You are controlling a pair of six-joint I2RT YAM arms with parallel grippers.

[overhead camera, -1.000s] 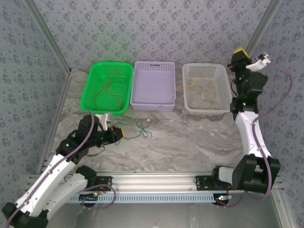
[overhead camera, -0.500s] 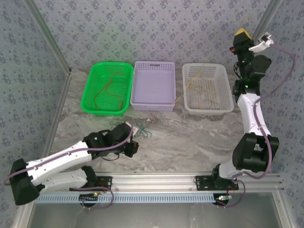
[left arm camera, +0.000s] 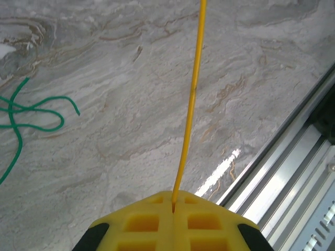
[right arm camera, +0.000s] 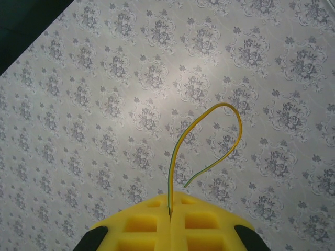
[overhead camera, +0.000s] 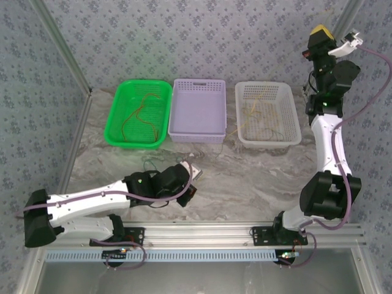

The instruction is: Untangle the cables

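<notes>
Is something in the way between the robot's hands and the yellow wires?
Nothing visible is. The left gripper pinches a thin yellow wire over the grey marble table, and the right gripper pinches a thin yellow-green wire, held up by the patterned wall.

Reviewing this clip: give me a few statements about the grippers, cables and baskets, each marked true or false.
1. The left gripper is shut on a thin yellow cable. True.
2. The right gripper hangs open. False: it is shut on a thin yellow-green cable, held up in front of the patterned wallpaper.
3. A thin green cable lies loose on the marble table. True.
4. The lavender plastic basket stands at the left end of the row. False: the green plastic basket is at the left end, and the lavender one is in the middle.
</notes>
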